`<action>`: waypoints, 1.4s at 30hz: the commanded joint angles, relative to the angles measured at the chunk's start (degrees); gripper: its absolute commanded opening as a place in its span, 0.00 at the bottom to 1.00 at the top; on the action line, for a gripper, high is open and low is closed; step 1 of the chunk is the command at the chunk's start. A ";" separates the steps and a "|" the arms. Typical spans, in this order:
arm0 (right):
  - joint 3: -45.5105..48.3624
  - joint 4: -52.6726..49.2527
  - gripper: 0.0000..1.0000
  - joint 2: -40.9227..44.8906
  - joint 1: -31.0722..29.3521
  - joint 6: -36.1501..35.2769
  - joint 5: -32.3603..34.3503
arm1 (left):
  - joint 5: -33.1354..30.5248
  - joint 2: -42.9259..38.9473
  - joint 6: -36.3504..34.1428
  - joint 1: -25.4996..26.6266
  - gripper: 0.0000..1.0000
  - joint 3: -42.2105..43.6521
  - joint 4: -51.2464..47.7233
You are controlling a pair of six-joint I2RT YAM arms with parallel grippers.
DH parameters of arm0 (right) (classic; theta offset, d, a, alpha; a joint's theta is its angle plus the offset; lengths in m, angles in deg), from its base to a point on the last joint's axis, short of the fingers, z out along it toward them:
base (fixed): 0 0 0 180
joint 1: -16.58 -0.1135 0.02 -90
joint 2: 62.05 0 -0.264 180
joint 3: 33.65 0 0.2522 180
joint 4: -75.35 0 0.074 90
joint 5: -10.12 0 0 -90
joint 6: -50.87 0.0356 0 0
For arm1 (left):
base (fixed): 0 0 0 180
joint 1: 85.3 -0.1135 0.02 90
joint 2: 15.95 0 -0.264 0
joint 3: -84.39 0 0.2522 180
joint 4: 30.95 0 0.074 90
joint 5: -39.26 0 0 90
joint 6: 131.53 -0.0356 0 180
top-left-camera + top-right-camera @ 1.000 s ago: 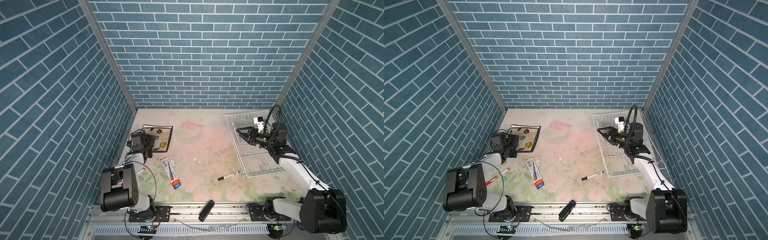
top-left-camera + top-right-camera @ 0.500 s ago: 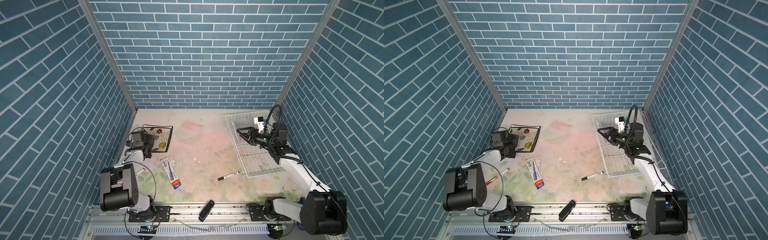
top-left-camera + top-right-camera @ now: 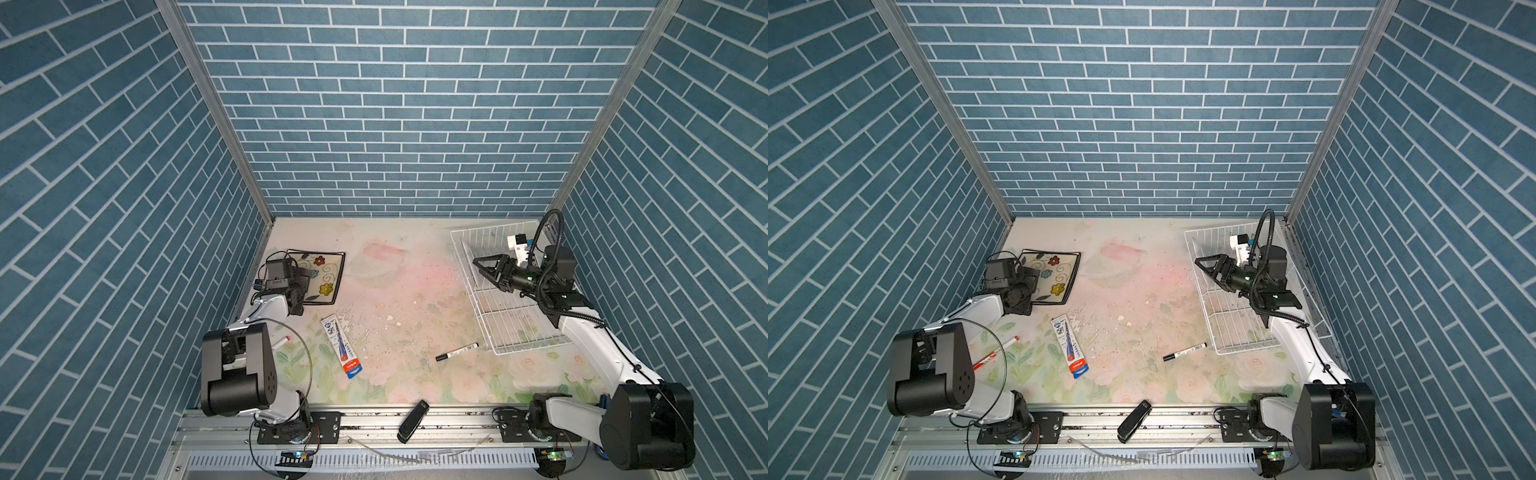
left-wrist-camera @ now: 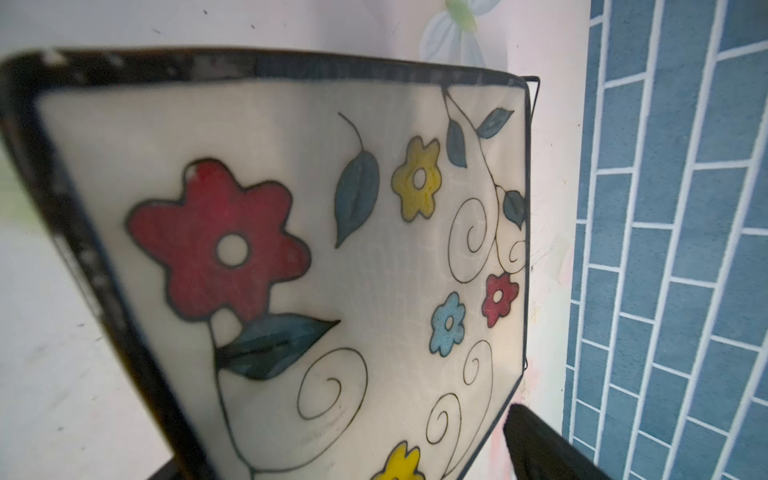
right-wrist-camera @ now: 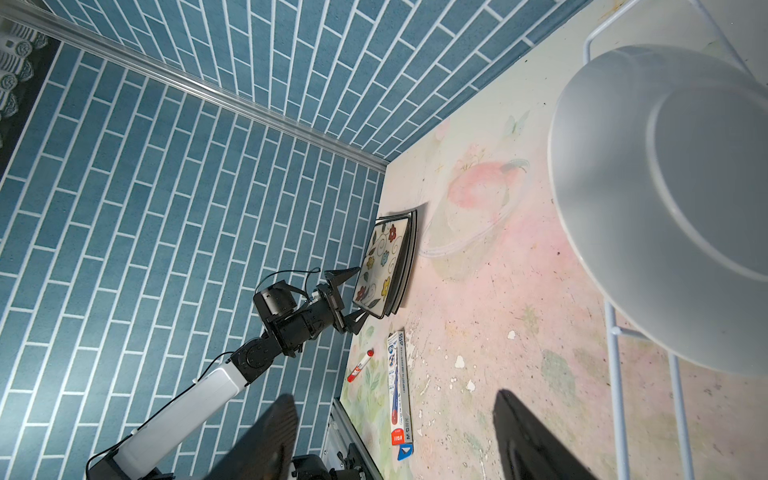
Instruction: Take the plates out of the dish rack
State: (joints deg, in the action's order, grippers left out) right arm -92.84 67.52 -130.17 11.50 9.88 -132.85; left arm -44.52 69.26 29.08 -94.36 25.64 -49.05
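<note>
Blue-bricked walls [image 3: 395,124] are set round the table [image 3: 395,291]; the rim of the round plate [image 5: 665,199] is off to one side of the open right gripper [image 3: 478,266]; the left gripper [image 5: 361,293] is spread wide.

A pale tabletop printed with faded pink and green flowers [image 3: 415,266] is enclosed by blue brick-patterned walls [image 3: 395,104]. Lying flat on it are noted:

- a long blue, white and red carton [image 3: 341,347]
- a black marker with a white label [image 3: 457,351], well apart from the carton
- a red-and-white pen [image 3: 995,352], near the left edge
- scattered white flecks [image 3: 390,318]

A black oblong device [image 3: 412,421] is seen on the front metal rail [image 3: 453,424].
</note>
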 commanded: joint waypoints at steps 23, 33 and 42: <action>-3.63 -2.42 0.76 2.70 0.25 -3.45 1.10 | -3.67 1.11 -2.67 1.68 1.00 -5.41 -7.82; -4.04 -6.10 0.76 4.43 0.25 -4.97 1.99 | -4.90 -1.92 -2.05 1.94 1.00 -3.04 -8.91; -4.66 -10.73 0.76 7.61 0.32 -6.41 3.36 | -4.91 -5.12 -2.60 2.35 1.00 -1.17 -10.11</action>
State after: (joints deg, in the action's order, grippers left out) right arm -93.99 59.26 -124.40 11.52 6.84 -130.90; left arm -48.20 66.40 27.33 -92.72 23.39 -57.70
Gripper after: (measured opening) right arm 0.758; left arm 0.996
